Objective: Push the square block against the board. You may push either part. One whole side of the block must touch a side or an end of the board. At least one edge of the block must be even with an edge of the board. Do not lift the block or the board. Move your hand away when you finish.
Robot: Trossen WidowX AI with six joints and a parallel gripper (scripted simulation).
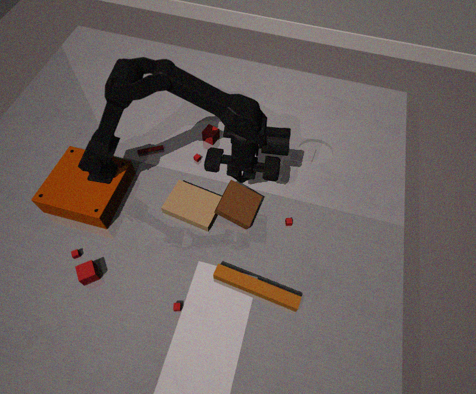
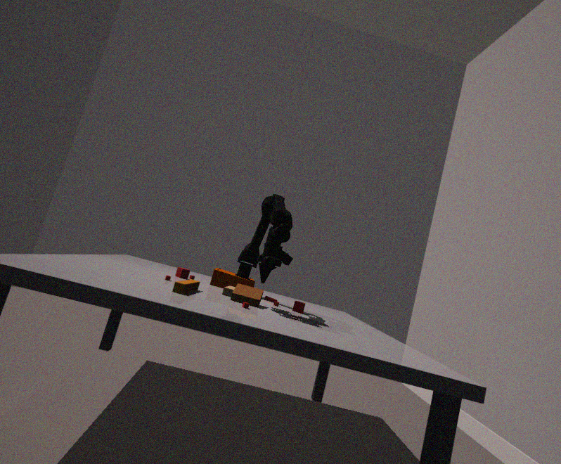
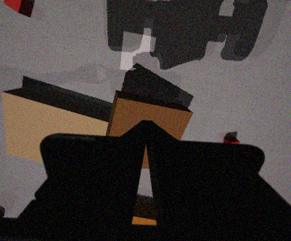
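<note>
The brown square block [image 1: 240, 203] [image 2: 248, 292] [image 3: 150, 112] shows its broad face up. It is turned relative to the tan board [image 1: 192, 203] [image 3: 54, 128], with its left corner at or over the board's right end. I cannot tell whether it lies flat or is partly tilted. No whole side of it is seen against the board. The board lies flat and is mostly hidden behind the block in the exterior view. My gripper [image 1: 241, 179] [image 2: 263, 280] [image 3: 146, 125] is shut and empty, just behind the block in the top view. In the wrist view its fingers hide part of the block.
An orange bar [image 1: 257, 286] [image 2: 185, 287] lies in front of the block. A small red cube [image 1: 289, 221] [image 2: 245, 304] is to its right. A larger red cube [image 1: 210, 134] [image 2: 299, 306] lies behind. The orange base box [image 1: 69, 179] is on the left, with another red cube [image 1: 86, 272] in front.
</note>
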